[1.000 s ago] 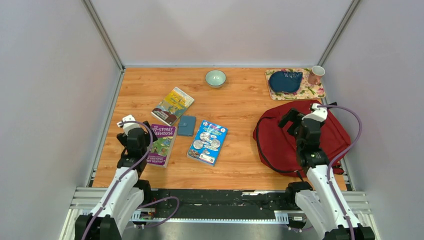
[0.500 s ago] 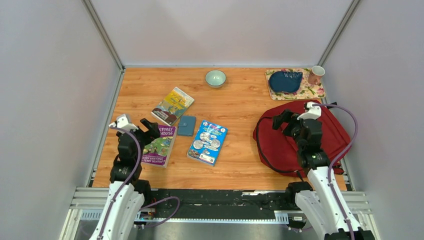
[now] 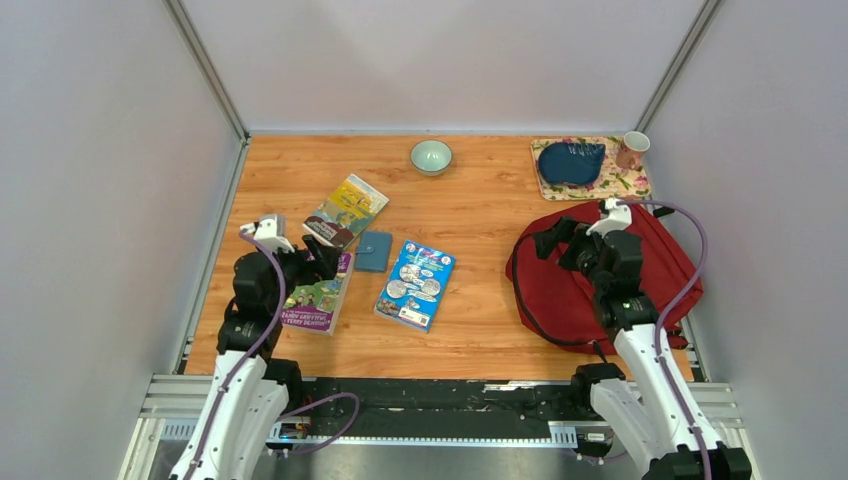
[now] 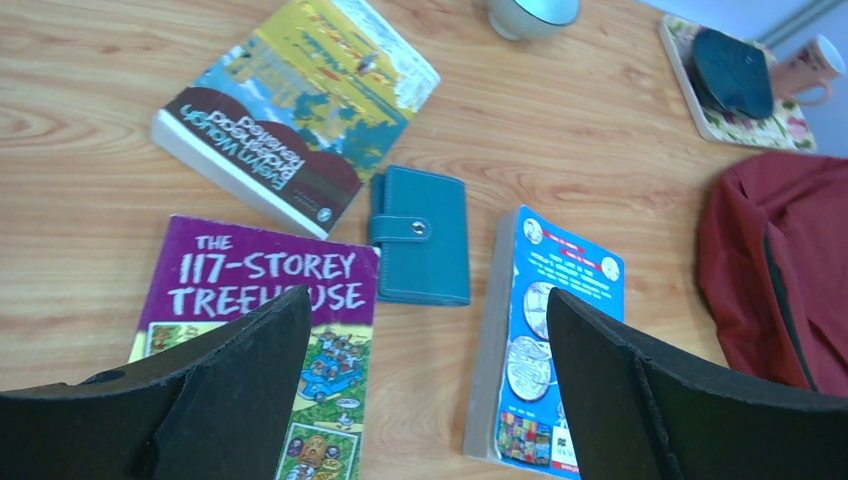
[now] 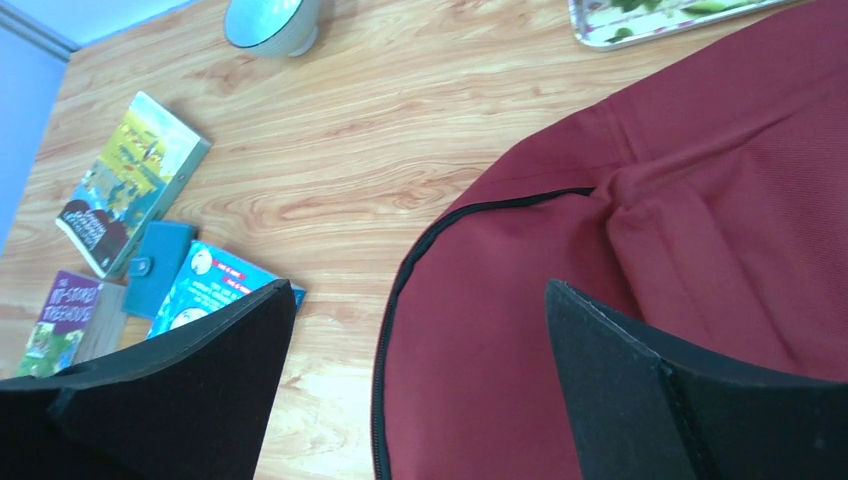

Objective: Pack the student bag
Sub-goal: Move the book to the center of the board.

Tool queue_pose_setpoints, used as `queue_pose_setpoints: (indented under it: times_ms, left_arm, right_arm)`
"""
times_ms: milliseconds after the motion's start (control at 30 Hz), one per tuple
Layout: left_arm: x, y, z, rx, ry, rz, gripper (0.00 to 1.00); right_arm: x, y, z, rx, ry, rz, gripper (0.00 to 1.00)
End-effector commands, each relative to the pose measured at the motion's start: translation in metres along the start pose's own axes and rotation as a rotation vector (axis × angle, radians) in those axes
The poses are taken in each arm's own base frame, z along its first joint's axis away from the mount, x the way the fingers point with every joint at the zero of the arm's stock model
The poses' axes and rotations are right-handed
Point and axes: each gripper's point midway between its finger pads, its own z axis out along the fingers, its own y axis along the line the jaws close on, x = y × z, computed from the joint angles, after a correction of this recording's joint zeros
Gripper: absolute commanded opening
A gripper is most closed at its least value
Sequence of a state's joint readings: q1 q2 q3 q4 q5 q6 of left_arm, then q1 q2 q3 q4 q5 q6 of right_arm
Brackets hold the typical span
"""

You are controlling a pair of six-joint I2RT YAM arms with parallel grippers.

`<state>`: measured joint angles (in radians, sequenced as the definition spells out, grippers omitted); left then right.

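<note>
Your left pincer [image 3: 323, 256] is now over the far end of the purple book [image 3: 316, 302]; a second ago it hung off that book's left edge. Its jaws are spread wide with nothing between them. From its wrist view the purple book lies under its left finger, the teal wallet [image 4: 420, 235] is straight ahead between the fingers, the blue book [image 4: 545, 350] is under the right finger and the yellow book [image 4: 300, 110] is beyond, to the left. Your right pincer [image 3: 552, 238] has slid left across the student bag [image 3: 665, 270], also spread and empty. The bag lies right beneath it and runs off to its right, and the black zipper line [image 5: 480, 210] is just ahead. It looks closed, not sure. The books haven't shifted and none is in the bag. This reads as setup: left lining up a first book, right going for the bag opening. Packing not started yet.
</note>
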<state>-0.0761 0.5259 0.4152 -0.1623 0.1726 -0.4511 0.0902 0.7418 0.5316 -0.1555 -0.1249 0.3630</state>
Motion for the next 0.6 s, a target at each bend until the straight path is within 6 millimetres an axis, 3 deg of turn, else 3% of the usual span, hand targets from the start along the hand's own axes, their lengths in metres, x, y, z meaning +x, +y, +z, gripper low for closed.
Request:
queue_pose_setpoints:
  times_ms: [0, 267, 433, 467, 500, 567]
  left_arm:
    - [-0.012, -0.03, -0.002, 0.149, 0.014, 0.052, 0.95]
    - [-0.004, -0.055, -0.003, 0.241, 0.072, 0.155, 0.95]
    - [0.017, -0.095, 0.001, 0.322, 0.115, 0.266, 0.95]
    - [0.022, -0.101, 0.003, 0.328, 0.124, 0.304, 0.95]
    - [0.033, -0.119, 0.0, 0.38, 0.145, 0.343, 0.95]
    - [0.047, -0.13, 0.01, 0.372, 0.182, 0.408, 0.95]
  right_arm:
    - [-0.02, 0.03, 0.003, -0.131, -0.029, 0.046, 0.98]
    - [-0.008, 0.035, 0.014, -0.157, 0.065, 0.071, 0.97]
    - [-0.004, 0.042, 0.019, -0.183, 0.107, 0.105, 0.97]
    - [0.0, 0.039, 0.02, -0.17, 0.127, 0.111, 0.97]
    - [-0.001, 0.035, 0.021, -0.142, 0.126, 0.113, 0.97]
    - [-0.002, 0.025, 0.02, -0.075, 0.126, 0.128, 0.97]
